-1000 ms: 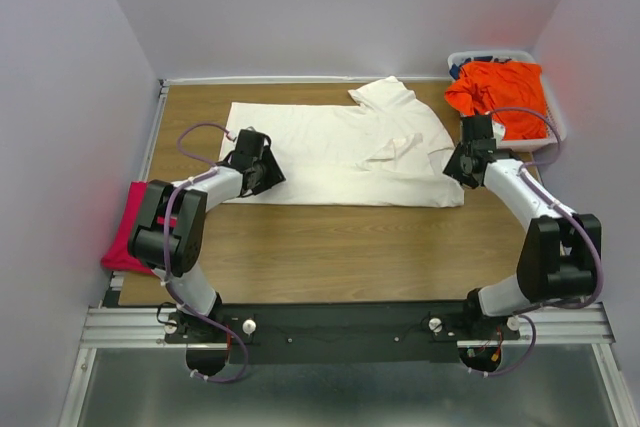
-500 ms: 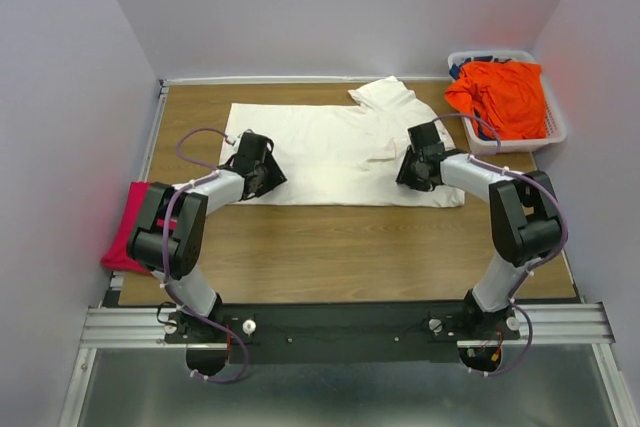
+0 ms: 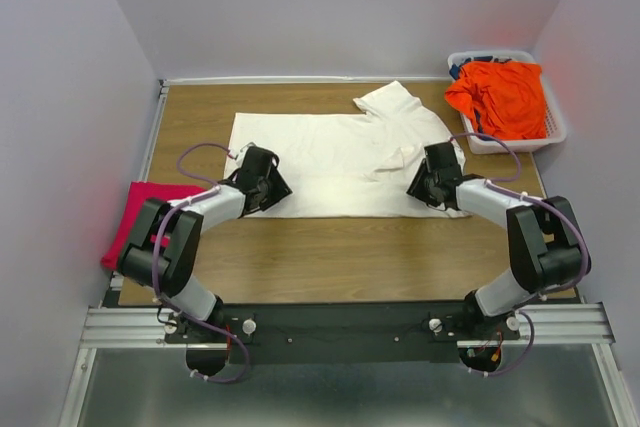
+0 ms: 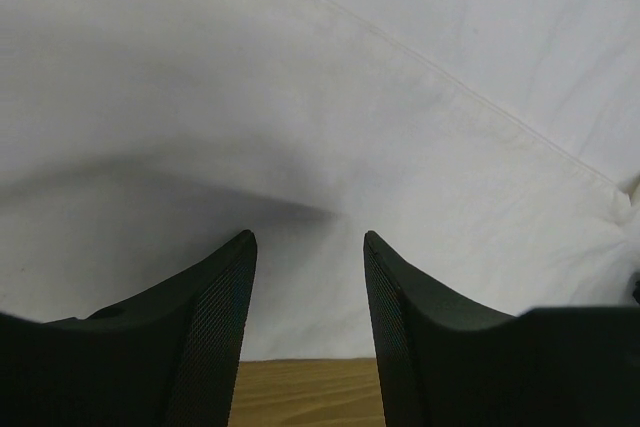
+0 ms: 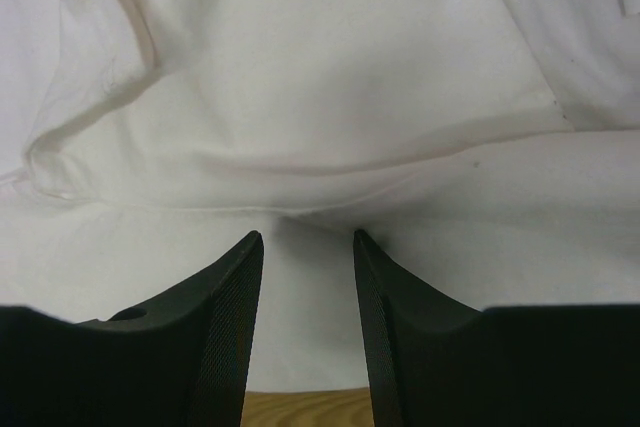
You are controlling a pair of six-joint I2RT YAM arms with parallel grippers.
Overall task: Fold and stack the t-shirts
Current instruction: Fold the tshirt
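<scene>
along the near hem of the cream-white t-shirt (image 3: 340,152), spread flat across the desk (image 3: 350,247), your left fingers (image 4: 215,317) and right fingers (image 5: 225,317) sit parted, gripping nothing. open wood lies between hem and bases. far right, the basket (image 3: 556,129) holds the orange t-shirt (image 3: 505,97); the pink t-shirt (image 3: 135,222) overhangs the desk's left edge.

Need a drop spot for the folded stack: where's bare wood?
Widest: the table strip between the cream-white shirt's near hem and the arm bases. Smaller: the far-left corner, between that shirt and the walls. Crowded: the far half under the shirt, the right edge by the basket, the left edge with the magenta-pink shirt.
</scene>
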